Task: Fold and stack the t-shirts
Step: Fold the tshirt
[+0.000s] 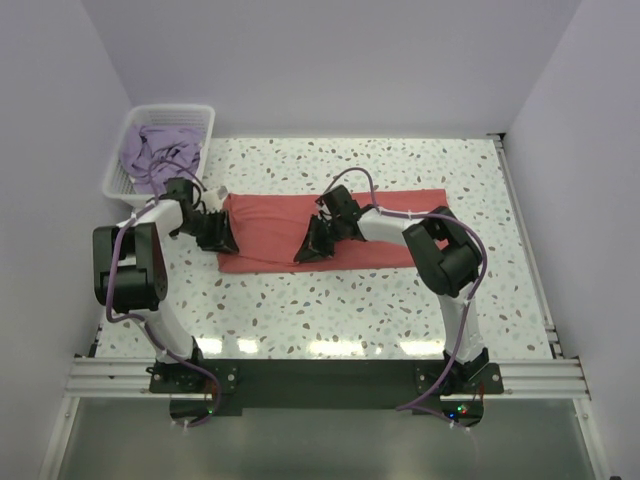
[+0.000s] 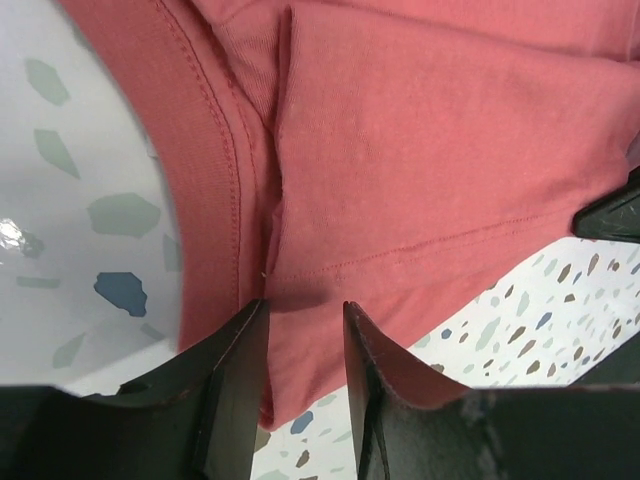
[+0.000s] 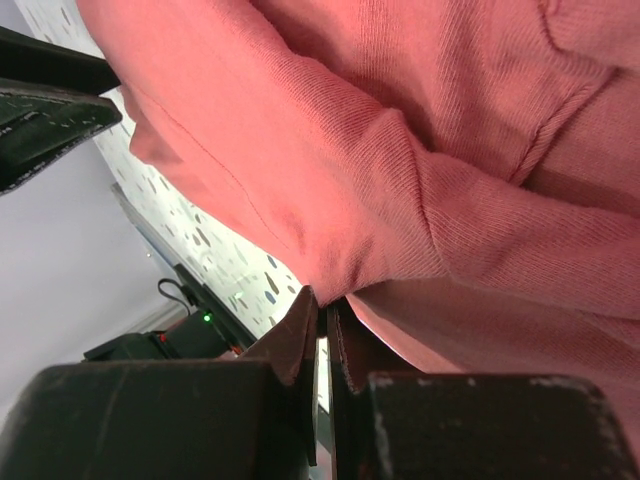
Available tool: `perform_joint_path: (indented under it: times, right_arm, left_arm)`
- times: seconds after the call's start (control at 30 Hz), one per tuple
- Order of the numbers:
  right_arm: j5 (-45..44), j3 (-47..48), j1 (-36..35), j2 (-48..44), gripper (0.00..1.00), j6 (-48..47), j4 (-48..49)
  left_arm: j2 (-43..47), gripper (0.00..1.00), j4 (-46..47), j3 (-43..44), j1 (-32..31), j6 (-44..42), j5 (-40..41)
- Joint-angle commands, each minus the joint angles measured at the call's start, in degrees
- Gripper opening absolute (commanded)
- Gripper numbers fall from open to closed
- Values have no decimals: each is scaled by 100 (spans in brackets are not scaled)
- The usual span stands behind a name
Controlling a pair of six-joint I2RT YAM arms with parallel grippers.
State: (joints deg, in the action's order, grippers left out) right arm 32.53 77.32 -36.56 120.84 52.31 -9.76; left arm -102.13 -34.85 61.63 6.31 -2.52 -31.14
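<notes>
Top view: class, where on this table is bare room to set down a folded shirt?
Bare: the near strip of table between the coral-red shirt and the arm bases, and the far strip behind the shirt. Crowded: the far-left corner by the basket, and the middle under the shirt.

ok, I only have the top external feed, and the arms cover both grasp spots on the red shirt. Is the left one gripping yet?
Observer: Not by the left wrist view. The left jaws stand apart, with the edge of the coral-red t-shirt between them.
Operator: And the right?
Observer: The right wrist view shows the right jaws shut. The cloth bunches into their tips, so it looks pinched.
Operator: What is the left lined up on?
Observer: A stitched hem runs down to one of the left jaws, and a fold crease lies just beside it, heading into the gap.
</notes>
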Motion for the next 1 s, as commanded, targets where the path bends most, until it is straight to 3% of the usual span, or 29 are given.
perform_joint_path:
  times: [0.0, 0.37, 0.67, 0.97]
  right_arm:
    - [43, 38, 43, 107, 0, 77, 123]
    - [86, 55, 52, 159, 0, 95, 150]
    - [104, 90, 52, 177, 0, 86, 150]
    - [104, 99, 52, 195, 0, 86, 150]
  left_arm:
    - [88, 40, 207, 244, 37, 103, 29]
    - [44, 31, 233, 192, -33, 15, -103]
    - [105, 36, 339, 122, -42, 85, 380]
    - [-62, 33, 286, 139, -103, -11, 205]
